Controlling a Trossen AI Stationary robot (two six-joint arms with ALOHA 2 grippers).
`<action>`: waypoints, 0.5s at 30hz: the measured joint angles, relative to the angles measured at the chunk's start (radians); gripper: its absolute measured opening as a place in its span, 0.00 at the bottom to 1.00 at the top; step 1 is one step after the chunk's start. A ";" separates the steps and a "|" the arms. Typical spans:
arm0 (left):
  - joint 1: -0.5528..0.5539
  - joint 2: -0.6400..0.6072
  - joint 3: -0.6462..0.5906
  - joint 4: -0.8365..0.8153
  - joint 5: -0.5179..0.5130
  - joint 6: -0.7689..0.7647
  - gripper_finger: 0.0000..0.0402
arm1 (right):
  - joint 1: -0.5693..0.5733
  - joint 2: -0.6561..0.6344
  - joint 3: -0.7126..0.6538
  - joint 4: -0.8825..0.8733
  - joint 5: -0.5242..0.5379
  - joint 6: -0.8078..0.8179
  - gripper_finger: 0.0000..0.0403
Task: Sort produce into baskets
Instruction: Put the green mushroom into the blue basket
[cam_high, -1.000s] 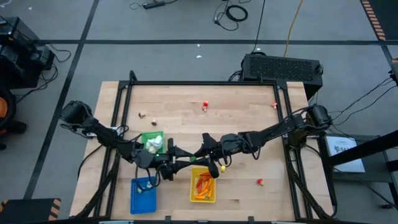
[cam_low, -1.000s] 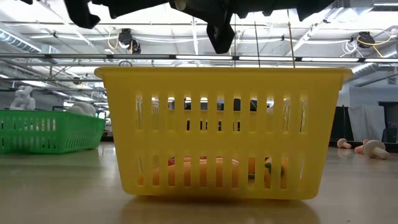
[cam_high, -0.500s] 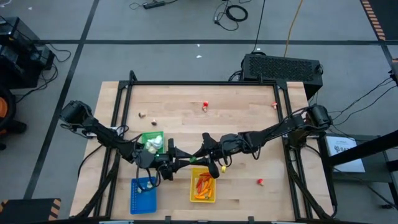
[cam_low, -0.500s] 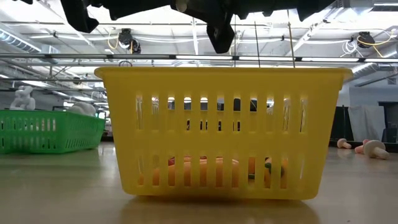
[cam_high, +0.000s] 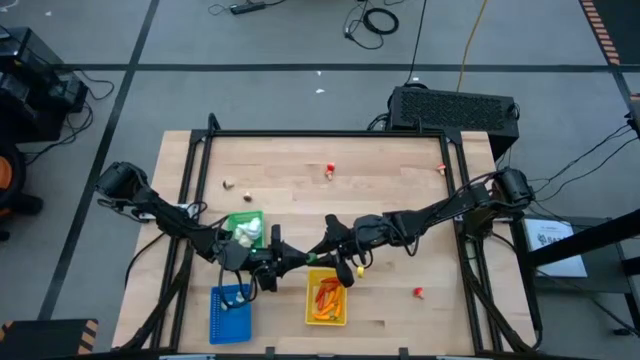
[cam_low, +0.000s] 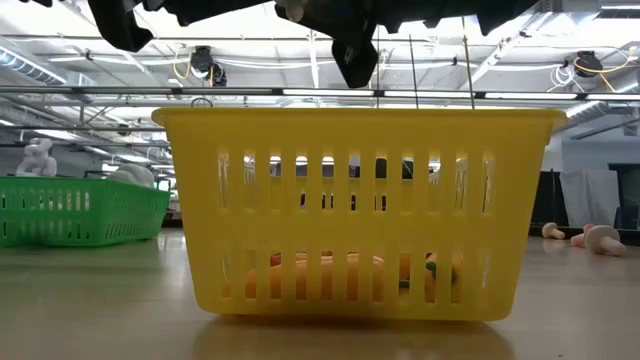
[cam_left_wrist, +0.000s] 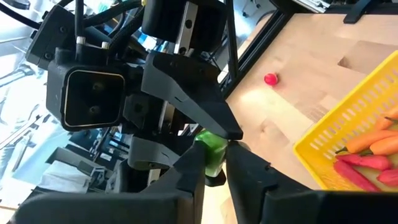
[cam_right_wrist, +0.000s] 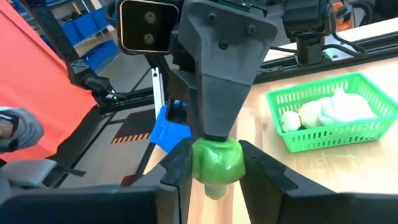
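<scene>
A: Change?
B: Closing left fingers (cam_left_wrist: 186, 180), wide a second ago, snug onto green piece (cam_right_wrist: 216, 160); gripped between right fingers (cam_right_wrist: 261, 168) too.
A: Where?
B: Mid-air over bench (cam_high: 400, 180), beside yellow basket (cam_high: 326, 297). Looks like handover; not sorted yet.

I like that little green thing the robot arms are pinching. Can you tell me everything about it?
The little green piece is a smooth, shiny, rounded lump that looks like plastic, with a paler green stub at one end. What kind of vegetable it is cannot be told. It hangs in the air above the table, between the two arms. The right gripper squeezes its sides, and the left gripper closes its jaws on it from the opposite side. It touches nothing else.
</scene>
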 joint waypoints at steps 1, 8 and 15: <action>0.000 0.000 0.000 0.000 0.006 0.000 0.15 | 0.000 0.000 0.000 0.000 0.000 0.000 0.25; 0.000 0.000 0.000 -0.005 0.012 0.000 0.10 | -0.004 0.000 0.000 -0.003 0.000 0.027 0.29; 0.000 0.000 0.000 -0.027 0.010 -0.002 0.09 | -0.013 0.000 0.000 -0.012 0.005 0.039 0.48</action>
